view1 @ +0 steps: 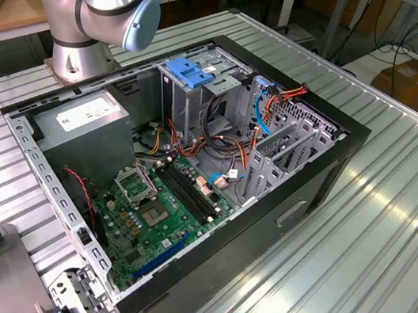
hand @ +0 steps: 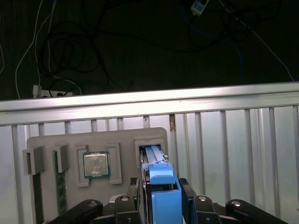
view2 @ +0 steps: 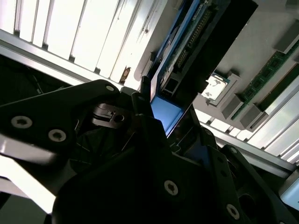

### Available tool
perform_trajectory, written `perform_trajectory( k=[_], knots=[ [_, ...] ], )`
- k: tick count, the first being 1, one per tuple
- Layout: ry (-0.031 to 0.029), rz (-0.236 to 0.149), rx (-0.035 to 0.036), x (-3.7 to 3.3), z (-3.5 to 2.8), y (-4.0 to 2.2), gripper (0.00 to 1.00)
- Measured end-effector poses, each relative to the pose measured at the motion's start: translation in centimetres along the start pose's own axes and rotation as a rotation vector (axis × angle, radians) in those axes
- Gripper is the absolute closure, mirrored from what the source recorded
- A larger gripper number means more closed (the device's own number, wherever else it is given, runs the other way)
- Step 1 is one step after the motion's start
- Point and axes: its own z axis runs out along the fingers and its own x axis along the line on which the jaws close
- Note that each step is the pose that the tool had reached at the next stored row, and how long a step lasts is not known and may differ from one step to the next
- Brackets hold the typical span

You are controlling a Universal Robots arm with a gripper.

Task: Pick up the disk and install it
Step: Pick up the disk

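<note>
The disk [hand: 164,198], a flat drive with bright blue carrier rails, stands on edge in a slot of the grey holder tray [hand: 70,140]. My gripper [hand: 163,184] sits over its upper end, with a black finger beside each blue rail, not yet shut on it. In the second wrist view the disk [view2: 187,44] runs away from the gripper [view2: 166,116], its connector edge and blue end piece showing between the dark gripper parts. Its lower end is still inside the slot.
The tray also holds a processor chip [hand: 96,164] and a memory stick [hand: 59,186]. An open computer case [view1: 188,176] lies on the ribbed aluminium table [view1: 383,240], with a light-blue latch plate [view1: 188,71] on its drive cage. The arm's base [view1: 79,53] stands behind the case.
</note>
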Motion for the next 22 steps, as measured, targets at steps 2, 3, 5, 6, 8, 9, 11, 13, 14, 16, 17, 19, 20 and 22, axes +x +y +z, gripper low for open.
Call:
perform_trajectory(
  k=[2, 3, 5, 6, 8, 9, 11, 13, 14, 16, 17, 19, 20, 22],
  knots=[
    [0.0001, -0.002, -0.0002, 0.00, 0.12, 0.00, 0.54],
    [0.0003, -0.011, -0.0005, 0.00, 0.15, 0.00, 0.54],
    [0.0004, -0.033, -0.0004, 0.01, 0.21, 0.01, 0.54],
    [0.0005, -0.040, -0.0004, 0.01, 0.22, 0.01, 0.54],
    [0.0005, -0.042, -0.0001, 0.01, 0.24, 0.01, 0.54],
    [0.0003, -0.042, 0.0007, 0.01, 0.28, 0.02, 0.54],
    [0.0003, -0.042, 0.0012, 0.01, 0.29, 0.02, 0.54],
    [0.0004, -0.042, 0.0014, 0.01, 0.32, 0.03, 0.54],
    [0.0004, -0.042, 0.0015, 0.01, 0.32, 0.02, 0.54],
    [0.0004, -0.041, 0.0014, 0.01, 0.32, 0.03, 0.55],
    [0.0004, -0.041, 0.0015, 0.01, 0.32, 0.02, 0.62],
    [0.0003, -0.041, 0.0015, 0.01, 0.32, 0.03, 0.62],
    [0.0003, -0.041, 0.0015, 0.01, 0.32, 0.03, 0.63],
    [0.0003, -0.041, 0.0015, 0.01, 0.32, 0.02, 0.63]
  ],
)
